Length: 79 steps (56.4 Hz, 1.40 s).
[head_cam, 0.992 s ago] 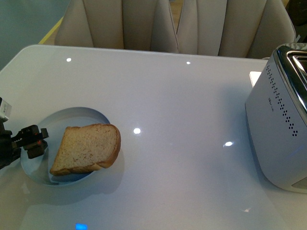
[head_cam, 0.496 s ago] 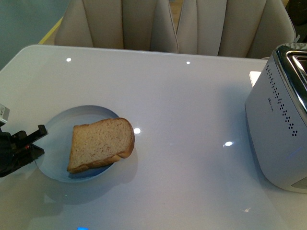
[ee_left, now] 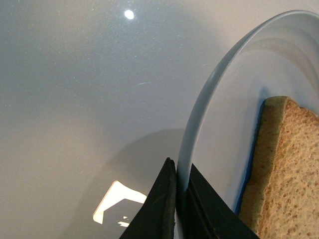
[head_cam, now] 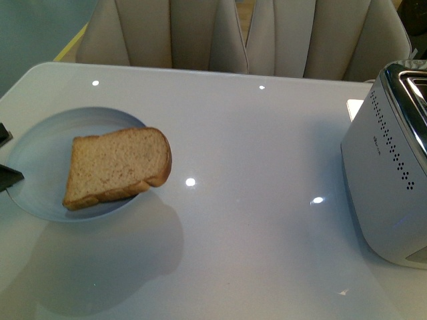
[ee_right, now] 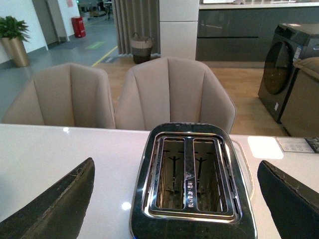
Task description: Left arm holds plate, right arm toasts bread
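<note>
Where I stand in the task: plate gripped, bread not yet picked up; I judge this an early step.
Left fingers: black, angular, clamped on the plate's rim, one inside the rim and one outside.
Plate: round, pale blue-grey, smooth, with a shallow upright rim; at my left side, apparently held clear of the surface, going by the broad shadow beneath it.
Bread: single wholemeal slice with speckled porous crumb and a darker tan crust; lying flat on the plate, rounded end overhanging the rim.
Bread long axis: runs from the square end, nearest my left fingers, to the rounded end pointing towards my right.
Right fingers: dark, wedge-shaped, spread wide, holding nothing; hovering by the toaster, looking down into its slots.
Governing relation: the bread lies well to the left of my right fingers, across the surface; my left arm is nearer but occupied, so the right must cross over, the rounded end being the handiest approach.
Toaster: brushed metal body, perforated side, two parallel empty slots; at my right.
Surface: white, glossy, dotted with lamp glints.
Chairs: beige, padded, beyond the far edge.
</note>
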{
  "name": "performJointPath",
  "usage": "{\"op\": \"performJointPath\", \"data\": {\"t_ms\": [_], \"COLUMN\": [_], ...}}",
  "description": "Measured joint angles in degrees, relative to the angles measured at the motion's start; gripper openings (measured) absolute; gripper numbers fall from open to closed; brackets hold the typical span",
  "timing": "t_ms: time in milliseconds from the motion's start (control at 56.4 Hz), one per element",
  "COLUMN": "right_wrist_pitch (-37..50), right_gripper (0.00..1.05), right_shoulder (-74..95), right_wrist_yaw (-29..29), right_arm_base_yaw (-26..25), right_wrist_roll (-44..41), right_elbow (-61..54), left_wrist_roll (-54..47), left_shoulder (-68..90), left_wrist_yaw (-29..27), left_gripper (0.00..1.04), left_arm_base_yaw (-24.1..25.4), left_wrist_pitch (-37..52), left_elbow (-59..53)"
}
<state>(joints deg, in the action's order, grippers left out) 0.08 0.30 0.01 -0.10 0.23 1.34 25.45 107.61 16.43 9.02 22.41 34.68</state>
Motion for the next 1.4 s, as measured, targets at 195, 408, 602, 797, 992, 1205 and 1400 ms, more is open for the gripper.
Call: {"op": "performJointPath", "data": {"t_ms": [195,408,602,797,992,1205,1400], "right_wrist_pitch": [0.0,0.0,0.0,0.0,0.0,0.0,0.0], "right_gripper": [0.96,0.96,0.96,0.96,0.96,0.96,0.96], "right_shoulder": [0.0,0.0,0.0,0.0,0.0,0.0,0.0], "right_wrist_yaw": [0.0,0.0,0.0,0.0,0.0,0.0,0.0], "right_arm_base_yaw": [0.0,0.0,0.0,0.0,0.0,0.0,0.0], "right_wrist_roll": [0.0,0.0,0.0,0.0,0.0,0.0,0.0], "right_elbow": [0.0,0.0,0.0,0.0,0.0,0.0,0.0], "left_wrist_roll": [2.1,4.9,7.3,9.4,12.3,15.0,17.0], "left_shoulder": [-9.3,-14.7,-16.6,-18.0,-19.1,-20.6,-21.4], "left_wrist_yaw": [-1.4,-4.3,-6.8,-7.9,-9.0,-10.1,-10.9], "left_gripper": [0.03,0.03,0.03,0.03,0.03,0.03,0.03], "left_arm_base_yaw": [-3.8,-10.6,-17.7,-24.2,-29.3,-33.8,-37.5], "left_wrist_pitch": [-8.4,-15.2,-19.9,-24.1,-27.5,-30.4,-31.1], "left_elbow": [2.4,8.2,13.2,17.1,19.9,21.5,21.9]}}
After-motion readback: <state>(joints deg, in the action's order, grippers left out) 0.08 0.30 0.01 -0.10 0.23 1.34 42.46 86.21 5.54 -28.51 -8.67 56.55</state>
